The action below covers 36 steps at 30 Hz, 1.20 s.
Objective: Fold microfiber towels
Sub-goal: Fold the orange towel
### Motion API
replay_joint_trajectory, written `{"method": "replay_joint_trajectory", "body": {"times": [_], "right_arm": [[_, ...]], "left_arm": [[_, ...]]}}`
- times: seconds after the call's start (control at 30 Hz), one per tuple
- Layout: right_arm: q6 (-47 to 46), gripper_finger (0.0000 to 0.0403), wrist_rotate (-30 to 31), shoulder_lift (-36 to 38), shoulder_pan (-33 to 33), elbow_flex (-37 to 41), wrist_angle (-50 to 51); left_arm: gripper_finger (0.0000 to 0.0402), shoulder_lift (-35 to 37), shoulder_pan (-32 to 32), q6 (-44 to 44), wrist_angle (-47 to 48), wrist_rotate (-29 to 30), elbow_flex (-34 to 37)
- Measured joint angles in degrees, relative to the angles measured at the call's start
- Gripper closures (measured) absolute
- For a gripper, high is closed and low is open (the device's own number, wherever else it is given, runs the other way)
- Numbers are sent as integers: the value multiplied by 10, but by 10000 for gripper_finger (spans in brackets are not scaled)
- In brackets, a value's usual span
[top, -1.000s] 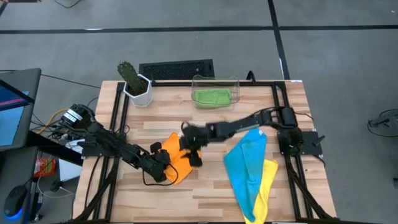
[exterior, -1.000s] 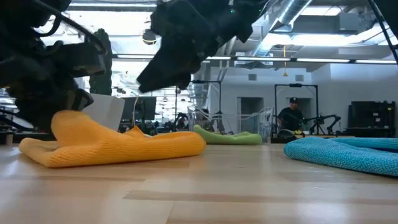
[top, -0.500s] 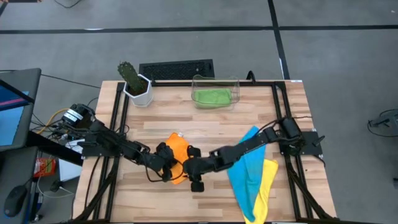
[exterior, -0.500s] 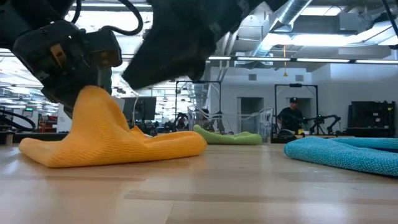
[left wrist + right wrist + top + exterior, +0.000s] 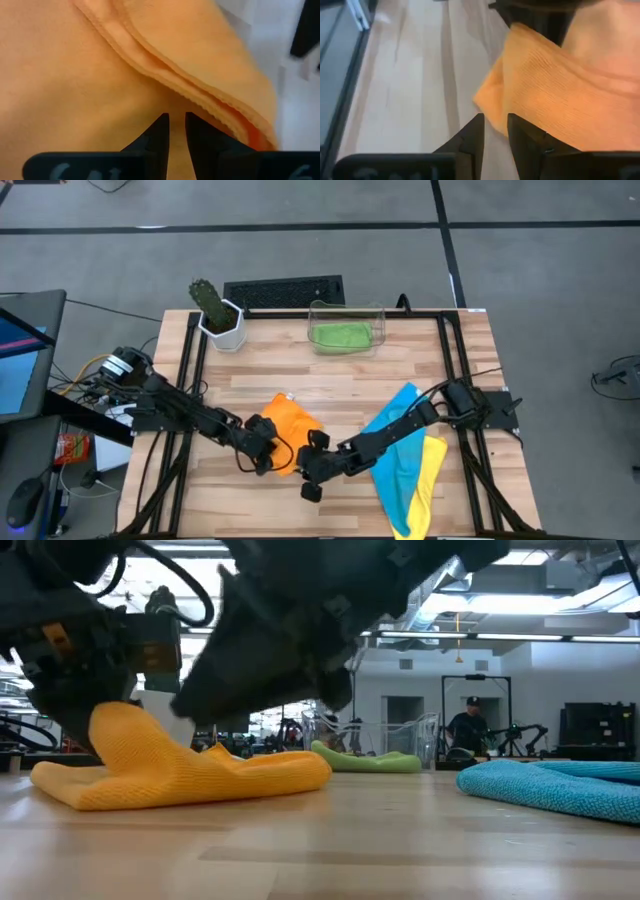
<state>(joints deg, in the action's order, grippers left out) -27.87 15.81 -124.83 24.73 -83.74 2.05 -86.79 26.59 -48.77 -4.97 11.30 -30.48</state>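
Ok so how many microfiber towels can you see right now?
4. The orange microfiber towel lies between both grippers, the green microfiber towel sits in the clear plastic bin, the blue microfiber towel overlaps the yellow microfiber towel on the right. None seems hidden.

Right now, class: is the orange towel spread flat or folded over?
Folded over. The orange towel shows doubled hemmed edges in the left wrist view, and one part is raised under the left hand.
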Motion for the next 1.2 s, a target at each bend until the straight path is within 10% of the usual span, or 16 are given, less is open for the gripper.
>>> {"method": "replay_joint_trajectory", "body": {"times": [0.37,0.77,1.2], "right_arm": [[-41,315,11,-2,-1,2,23],[-77,328,-2,11,4,0,109],[-75,328,24,8,30,-29,48]], "left_arm": [[347,-13,25,-103,26,-55,-12],[347,-54,26,-150,-153,25,-14],[347,-53,-4,-107,-56,-127,-35]]}}
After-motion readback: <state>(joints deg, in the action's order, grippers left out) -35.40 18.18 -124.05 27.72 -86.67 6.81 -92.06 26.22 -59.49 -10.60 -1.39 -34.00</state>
